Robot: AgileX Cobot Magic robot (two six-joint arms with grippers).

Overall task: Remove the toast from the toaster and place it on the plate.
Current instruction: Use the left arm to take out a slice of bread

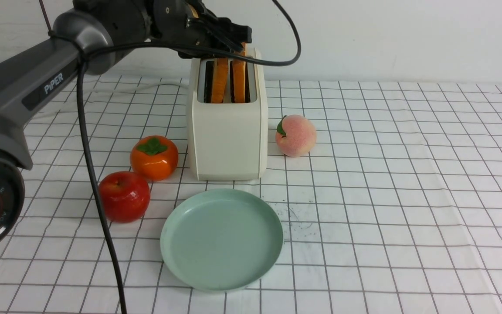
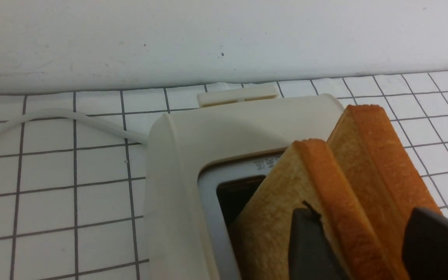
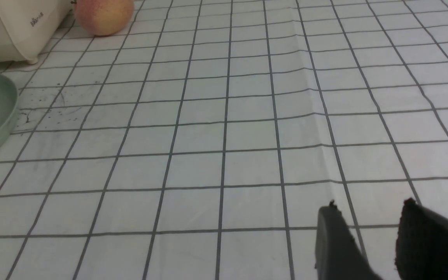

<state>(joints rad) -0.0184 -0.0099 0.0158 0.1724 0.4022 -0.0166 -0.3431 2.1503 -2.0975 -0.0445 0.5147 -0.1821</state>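
Toast [image 1: 219,80]: two slices standing in toaster [image 1: 227,139] slots, tops proud for gripping | left claw [image 2: 362,212] astride them, whether clamped cannot tell | right claw [image 3: 370,206] parted, empty, parked over table [image 1: 408,196] | plate [image 1: 222,240] bare, near toaster's front for short transfer.

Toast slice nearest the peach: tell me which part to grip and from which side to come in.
Take the toast slice by its crusted top, which stands above the toaster, one finger on each broad face, coming straight down. It stands upright with its lower part hidden in the slot, so lifting vertically seems best. The left gripper is above it.
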